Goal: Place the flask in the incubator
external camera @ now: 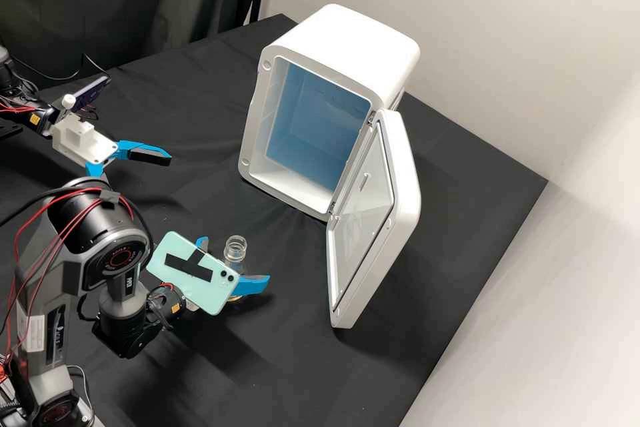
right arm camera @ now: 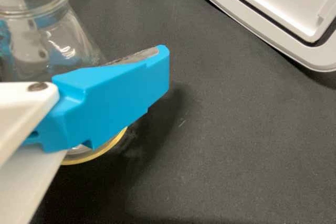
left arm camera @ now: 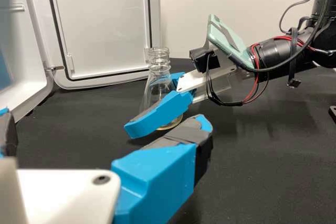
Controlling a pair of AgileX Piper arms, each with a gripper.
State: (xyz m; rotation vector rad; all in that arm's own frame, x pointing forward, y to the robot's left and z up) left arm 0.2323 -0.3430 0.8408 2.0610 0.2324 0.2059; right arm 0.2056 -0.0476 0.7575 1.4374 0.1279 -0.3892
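A clear glass flask (external camera: 235, 250) stands upright on the black bench in front of the white incubator (external camera: 347, 47). The incubator's door (external camera: 383, 213) hangs wide open, showing its blue inside (external camera: 313, 123). My right gripper (external camera: 233, 261) is shut on the flask's lower body; in the left wrist view the flask (left arm camera: 157, 66) has one blue finger (left arm camera: 157, 115) in front and one behind. In the right wrist view a finger (right arm camera: 110, 95) presses the flask (right arm camera: 42, 40), whose base rests on the cloth. My left gripper (external camera: 130, 161) hangs open and holds nothing, farther back left.
The open door (left arm camera: 105, 19) stands just beyond the flask, its lower edge (right arm camera: 283, 9) near the right gripper. A teal phone (external camera: 193, 272) is mounted on the right wrist. The bench's right edge (external camera: 467, 320) lies beyond the door.
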